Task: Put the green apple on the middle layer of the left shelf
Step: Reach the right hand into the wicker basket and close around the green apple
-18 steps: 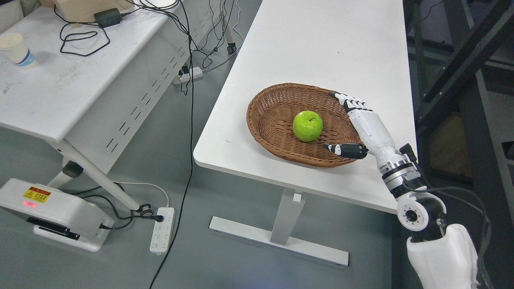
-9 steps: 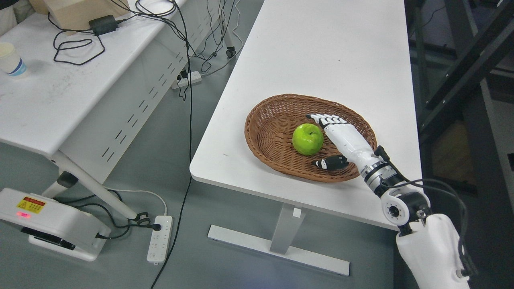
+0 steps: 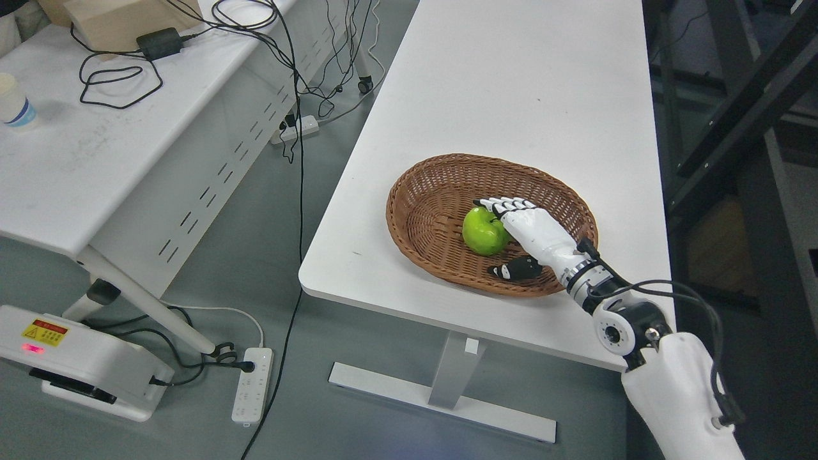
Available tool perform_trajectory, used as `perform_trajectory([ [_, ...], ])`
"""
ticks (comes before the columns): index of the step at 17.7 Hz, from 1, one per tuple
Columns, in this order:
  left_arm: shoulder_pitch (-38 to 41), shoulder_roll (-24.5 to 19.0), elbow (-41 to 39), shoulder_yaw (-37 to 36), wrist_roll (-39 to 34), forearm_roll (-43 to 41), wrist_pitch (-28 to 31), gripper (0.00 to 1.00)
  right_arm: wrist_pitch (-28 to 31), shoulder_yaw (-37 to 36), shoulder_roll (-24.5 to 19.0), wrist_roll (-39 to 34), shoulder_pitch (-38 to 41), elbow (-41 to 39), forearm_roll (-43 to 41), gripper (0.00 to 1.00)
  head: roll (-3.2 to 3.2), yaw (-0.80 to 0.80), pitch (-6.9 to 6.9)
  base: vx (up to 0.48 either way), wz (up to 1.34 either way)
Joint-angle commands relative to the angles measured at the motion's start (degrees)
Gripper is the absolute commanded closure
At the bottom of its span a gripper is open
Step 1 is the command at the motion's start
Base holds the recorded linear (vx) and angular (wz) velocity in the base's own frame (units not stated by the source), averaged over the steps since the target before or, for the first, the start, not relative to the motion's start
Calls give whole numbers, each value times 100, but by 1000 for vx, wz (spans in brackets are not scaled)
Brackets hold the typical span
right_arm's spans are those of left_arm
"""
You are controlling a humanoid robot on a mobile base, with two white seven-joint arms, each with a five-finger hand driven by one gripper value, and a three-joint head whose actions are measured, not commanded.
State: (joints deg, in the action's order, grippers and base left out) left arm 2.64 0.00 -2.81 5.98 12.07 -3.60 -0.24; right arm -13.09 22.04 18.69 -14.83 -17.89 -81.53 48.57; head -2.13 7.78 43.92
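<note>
Here the largest thing is the long white tabletop (image 3: 511, 83), running away from the camera on a white pedestal leg with a flat foot on the grey floor. To its left stands a second white table (image 3: 83, 160) strewn with black cables (image 3: 115, 83), a black power adapter (image 3: 160, 43) and a paper cup (image 3: 13, 105) at the picture's left edge. On the floor below lie a white machine base with a yellow warning label (image 3: 77, 370) and a white power strip (image 3: 252, 383).

Near the front edge of the tabletop sits an oval brown wicker basket (image 3: 422, 211). The green apple (image 3: 482, 231) lies inside it, roughly at the middle of the basket floor. The apple is bright, glossy green, round, with a dimple at the top and a short dark stem; its right side is hidden behind the hand.

The right arm enters from the lower right corner, its white forearm and black-and-silver wrist crossing the basket's near-right rim. The right hand (image 3: 527, 236) lies over the basket, palm toward the fruit. Its four white fingers (image 3: 505, 206) extend together over the apple's upper right side, touching or just above it, while the black-tipped thumb (image 3: 511, 271) points left below and to the right of the apple, apart from it. The fingers are held straight over the fruit and have not closed on it.
</note>
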Motion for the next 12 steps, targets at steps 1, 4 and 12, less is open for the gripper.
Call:
perform_trajectory([
  [1, 0, -100, 0, 0, -3, 0, -2, 0, -80, 345, 29, -47, -65, 348, 162, 5, 0, 0, 0, 17, -30],
  [4, 0, -100, 0, 0, -3, 0, -2, 0, -97, 231, 73, -29, -74, 348, 179, 59, 0, 0, 0, 10, -12],
  [12, 0, -100, 0, 0, -3, 0, -2, 0, -361, -550, 91, -169, -21, 243, -65, 100, 0, 0, 0, 0, 2],
])
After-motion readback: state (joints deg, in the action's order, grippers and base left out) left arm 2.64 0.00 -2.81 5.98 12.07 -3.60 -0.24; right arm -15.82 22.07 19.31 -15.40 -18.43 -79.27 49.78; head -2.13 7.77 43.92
